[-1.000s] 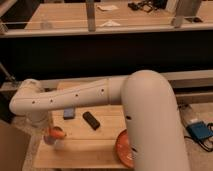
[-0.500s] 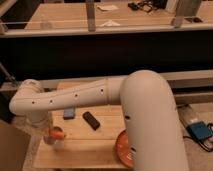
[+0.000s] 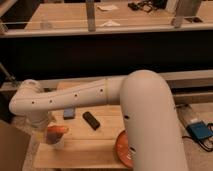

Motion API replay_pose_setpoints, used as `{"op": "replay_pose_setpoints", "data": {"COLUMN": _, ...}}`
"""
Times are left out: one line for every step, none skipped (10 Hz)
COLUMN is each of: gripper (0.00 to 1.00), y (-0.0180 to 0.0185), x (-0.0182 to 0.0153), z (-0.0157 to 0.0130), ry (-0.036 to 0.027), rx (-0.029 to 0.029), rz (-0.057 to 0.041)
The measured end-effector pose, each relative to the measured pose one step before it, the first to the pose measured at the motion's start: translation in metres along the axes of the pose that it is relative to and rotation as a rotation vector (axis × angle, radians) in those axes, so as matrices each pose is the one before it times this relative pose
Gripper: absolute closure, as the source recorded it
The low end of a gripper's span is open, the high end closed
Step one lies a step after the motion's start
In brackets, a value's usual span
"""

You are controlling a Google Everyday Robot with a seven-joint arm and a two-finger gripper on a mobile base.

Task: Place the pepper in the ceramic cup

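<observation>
Pepper (image 3: 57, 130) atop ceramic cup (image 3: 58, 143), near left edge of table (image 3: 95, 145); end effector (image 3: 49, 122) above

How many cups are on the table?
1. The ceramic cup sits at the table's near-left corner, the pepper at its rim, the pincer just above. The arm may hide others.

1 pepper (image 3: 57, 130), 1 ceramic cup (image 3: 58, 142), 1 orange dish (image 3: 123, 150), 1 gripper (image 3: 48, 124) (just above the cup).
</observation>
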Motion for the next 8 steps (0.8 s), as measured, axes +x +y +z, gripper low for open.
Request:
{"op": "replay_pose_setpoints", "data": {"gripper": 0.46, "y": -0.00001, "x": -0.00002, "z": 0.00028, "ry": -0.00110, "rx": -0.00022, "rz": -0.00082}}
{"op": "replay_pose_setpoints", "data": {"gripper": 0.47, "y": -0.00050, "x": -0.00001, "z": 0.00071, "ry": -0.00136, "rx": 0.00178, "rz": -0.00126}}
{"op": "replay_pose_setpoints", "data": {"gripper": 0.44, "y": -0.00032, "x": 0.00037, "z": -0.00034, "ry": 0.00035, "rx": 0.00064, "rz": -0.00068}}
{"op": "replay_pose_setpoints", "data": {"gripper": 0.35, "y": -0.00037, "x": 0.00030, "z": -0.00022, "ry": 0.00006, "rx": 0.00052, "rz": -0.00090}}
{"op": "replay_pose_setpoints", "data": {"gripper": 0.24, "y": -0.00010, "x": -0.00027, "z": 0.00012, "ry": -0.00214, "rx": -0.00036, "rz": -0.00084}}
{"op": "replay_pose_setpoints", "data": {"gripper": 0.21, "y": -0.00006, "x": 0.00000, "z": 0.00040, "ry": -0.00066, "rx": 0.00014, "rz": -0.00068}}
{"op": "replay_pose_setpoints", "data": {"gripper": 0.21, "y": -0.00016, "x": 0.00007, "z": 0.00035, "ry": -0.00082, "rx": 0.00040, "rz": -0.00133}}
{"op": "replay_pose_setpoints", "data": {"gripper": 0.23, "y": -0.00018, "x": 0.00001, "z": 0.00041, "ry": -0.00122, "rx": 0.00077, "rz": -0.00131}}
